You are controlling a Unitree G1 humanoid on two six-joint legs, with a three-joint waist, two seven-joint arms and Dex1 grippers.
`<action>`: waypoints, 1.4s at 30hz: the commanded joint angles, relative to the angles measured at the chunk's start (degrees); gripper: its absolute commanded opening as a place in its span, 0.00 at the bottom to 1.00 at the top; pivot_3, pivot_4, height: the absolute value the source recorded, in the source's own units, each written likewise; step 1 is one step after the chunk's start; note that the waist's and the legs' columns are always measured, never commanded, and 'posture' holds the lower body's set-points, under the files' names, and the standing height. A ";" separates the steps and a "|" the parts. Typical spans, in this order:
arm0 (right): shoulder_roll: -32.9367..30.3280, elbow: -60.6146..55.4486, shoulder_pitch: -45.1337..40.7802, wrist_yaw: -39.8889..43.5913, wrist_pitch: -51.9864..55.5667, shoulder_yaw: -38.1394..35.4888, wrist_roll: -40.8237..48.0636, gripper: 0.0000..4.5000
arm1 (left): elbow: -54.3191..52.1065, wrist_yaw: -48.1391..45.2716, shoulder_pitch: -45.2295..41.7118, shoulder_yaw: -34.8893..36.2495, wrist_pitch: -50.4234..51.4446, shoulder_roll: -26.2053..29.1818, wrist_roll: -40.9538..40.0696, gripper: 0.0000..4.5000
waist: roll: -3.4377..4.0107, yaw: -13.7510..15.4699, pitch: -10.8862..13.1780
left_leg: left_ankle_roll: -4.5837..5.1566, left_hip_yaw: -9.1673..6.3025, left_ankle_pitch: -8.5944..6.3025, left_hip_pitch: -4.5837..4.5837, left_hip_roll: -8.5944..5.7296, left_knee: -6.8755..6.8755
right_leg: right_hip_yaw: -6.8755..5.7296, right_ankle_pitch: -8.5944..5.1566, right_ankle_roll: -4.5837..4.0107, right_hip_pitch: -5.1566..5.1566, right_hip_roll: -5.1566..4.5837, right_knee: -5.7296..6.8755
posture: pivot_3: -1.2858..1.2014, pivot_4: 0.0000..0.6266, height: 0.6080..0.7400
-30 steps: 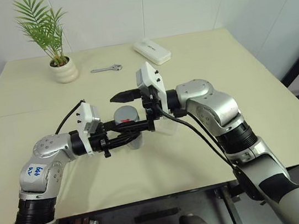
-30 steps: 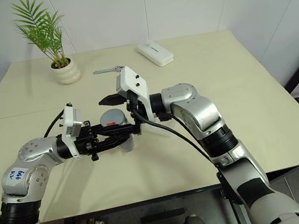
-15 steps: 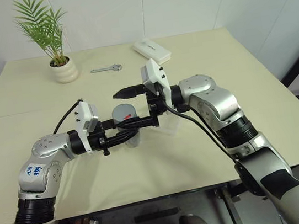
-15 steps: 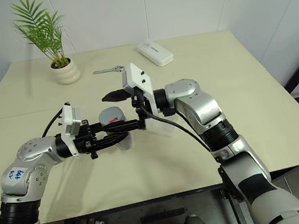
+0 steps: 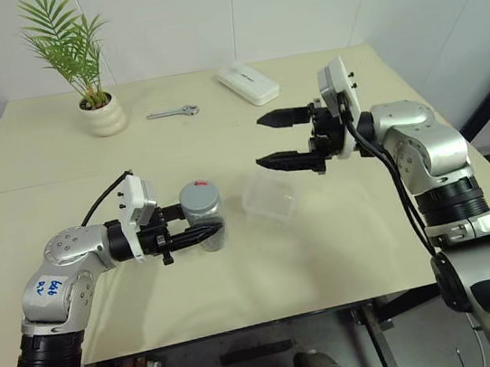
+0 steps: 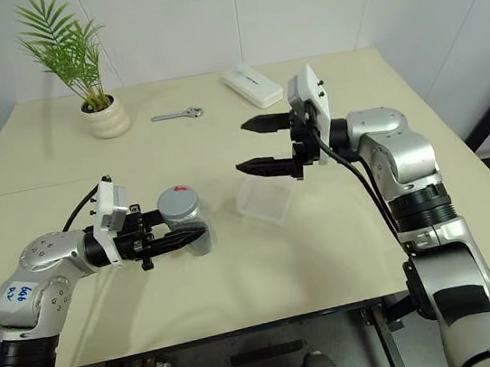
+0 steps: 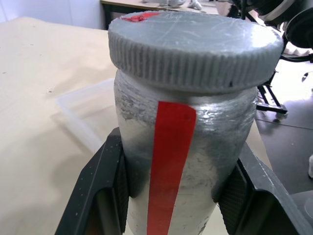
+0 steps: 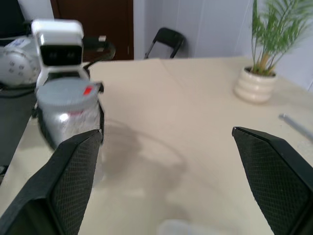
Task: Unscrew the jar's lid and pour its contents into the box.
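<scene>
The left gripper (image 5: pixel 199 235) clamps the jar (image 5: pixel 202 215) upright above the table (image 5: pixel 61 173), its grey lid (image 7: pixel 194 46) on. The clear box (image 5: pixel 269 195) lies just beside the jar. The right gripper (image 5: pixel 275 139) hangs above the box, fingers spread wide and holding nothing.

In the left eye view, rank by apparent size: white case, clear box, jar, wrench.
1. White case and clear box: look alike, and the case sits farther back, so unranked.
2. Jar.
3. Wrench, smallest, though far from the camera.
</scene>
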 commanded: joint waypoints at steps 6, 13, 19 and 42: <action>6.34 -10.77 -3.13 -2.52 7.51 0.76 5.22 1.00 | -1.60 -0.23 -0.62 0.63 -1.00 0.37 -0.49 0.42 | 0.05 -0.87 0.03 | -0.03 0.00 -0.01 0.01 0.14 0.04 | 0.07 0.00 -0.01 0.00 0.19 0.09 | 0.52 0.24 1.00; 10.19 -15.88 -3.01 -4.49 10.77 4.85 4.53 1.00 | -1.09 -0.39 -1.19 0.39 -1.00 0.25 -0.49 0.42 | 0.05 -0.84 0.03 | -0.05 -0.04 -0.02 0.01 0.21 0.07 | 0.11 -0.03 -0.07 -0.03 0.30 0.18 | 0.52 0.24 1.00; 14.04 -15.10 -3.16 -9.50 7.20 9.20 -1.00 1.00 | -1.20 -0.24 -1.57 -0.45 -0.94 -0.51 -0.44 0.42 | 0.05 -1.03 0.02 | -0.06 -0.04 -0.02 0.01 0.23 0.07 | 0.13 -0.04 -0.08 -0.05 0.33 0.20 | 0.52 0.24 1.00; 10.85 -10.95 -2.84 -6.80 7.06 6.86 -1.69 1.00 | -1.74 0.40 -0.97 -0.02 -1.10 -1.08 -0.72 0.42 | 0.04 -0.91 0.03 | -0.07 -0.04 -0.02 0.02 0.25 0.06 | 0.15 -0.05 -0.11 -0.05 0.37 0.20 | 0.52 0.24 1.00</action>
